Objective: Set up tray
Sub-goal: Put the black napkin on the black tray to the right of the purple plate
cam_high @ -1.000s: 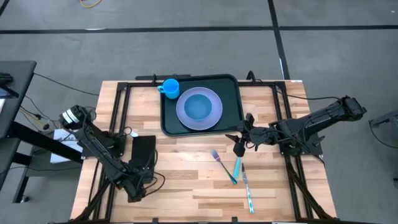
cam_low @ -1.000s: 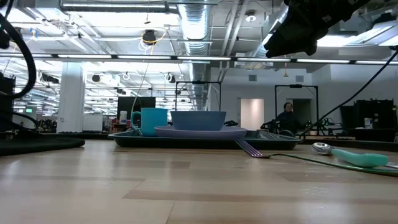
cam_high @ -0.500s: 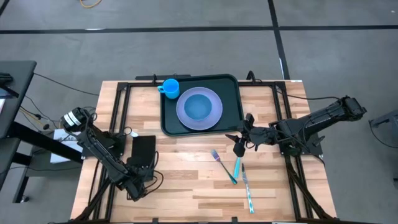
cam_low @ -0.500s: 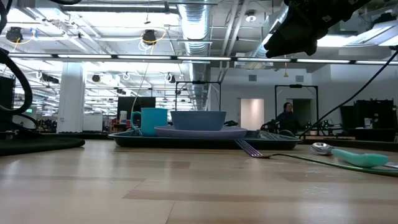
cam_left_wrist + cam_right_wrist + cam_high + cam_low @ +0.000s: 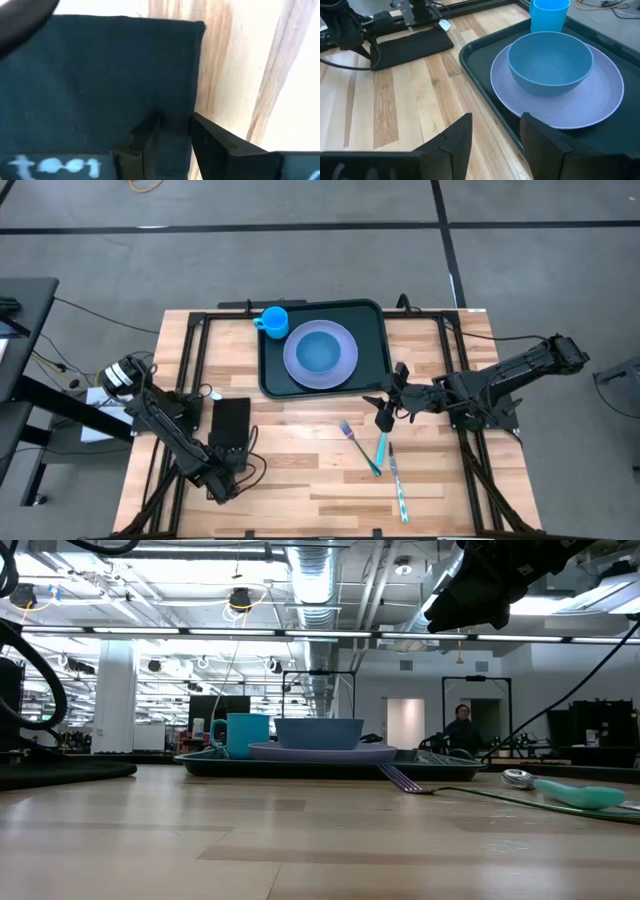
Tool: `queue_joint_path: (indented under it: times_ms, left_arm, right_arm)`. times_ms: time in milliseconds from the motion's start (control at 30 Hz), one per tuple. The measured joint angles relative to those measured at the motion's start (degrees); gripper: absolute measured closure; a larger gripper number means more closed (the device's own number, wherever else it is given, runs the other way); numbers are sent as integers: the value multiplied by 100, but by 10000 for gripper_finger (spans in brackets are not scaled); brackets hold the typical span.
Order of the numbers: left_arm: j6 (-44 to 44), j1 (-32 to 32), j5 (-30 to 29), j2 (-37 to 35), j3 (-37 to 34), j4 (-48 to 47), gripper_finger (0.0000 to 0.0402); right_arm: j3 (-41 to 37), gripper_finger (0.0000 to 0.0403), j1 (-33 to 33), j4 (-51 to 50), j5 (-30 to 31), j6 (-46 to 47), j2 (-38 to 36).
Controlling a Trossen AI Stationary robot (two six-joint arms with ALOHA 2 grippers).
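The tray [image 5: 375,350] lies at the far middle of the table [image 5: 300,480], its long side across the table; on it rests a lavender plate [image 5: 345,365] with a blue bowl [image 5: 320,352] in its middle, and a blue cup [image 5: 275,320] stands upright in the tray's far left corner, just beside the plate; in the low view the tray [image 5: 200,764] shows as a dark low rim under cup [image 5: 245,735], bowl [image 5: 318,732] and plate [image 5: 320,751]. The left gripper [image 5: 222,477] is low at the near left of the table, at the near edge of a flat black cloth [image 5: 230,420]; in its wrist view the two fingers [image 5: 215,145] stand on either side of the cloth's [image 5: 100,80] edge, part open and not closed on it. The right gripper [image 5: 385,415] hangs above the table just near of the tray's near right corner, touching nothing; its jaws stand apart and empty, and between them its wrist view shows bare wood and the tray [image 5: 475,60] rim. A fork [image 5: 355,442], a teal-handled spoon [image 5: 381,442] and another teal-handled utensil [image 5: 398,485] lie on the wood near of the right gripper, close together; a person [image 5: 462,728] stands far off in the room.
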Motion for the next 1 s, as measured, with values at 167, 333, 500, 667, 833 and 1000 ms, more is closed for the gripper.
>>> queue_joint_path:
  times_ms: [167,333,500,667,833,1000]
  left_arm:
    - [172,2,-75,127,65,-39,301]
    - [675,4,-170,176,253,-228,329]
    - [963,98,-172,202,463,-466,392]
    - [1226,188,-104,214,841,-1119,398]
    - [1539,290,-298,208,1561,-2331,400]
    - [1864,456,-712,191,2686,-3812,401]
  right_arm:
    - [-103,249,0,21,0,2,0]
    - [-120,249,0,49,0,2,0]
    - [-120,249,0,154,-2,0,0]
    - [-120,249,9,201,0,-150,0]
    - [-120,249,163,698,2,-806,0]
    - [-120,249,409,1386,-21,-1606,0]
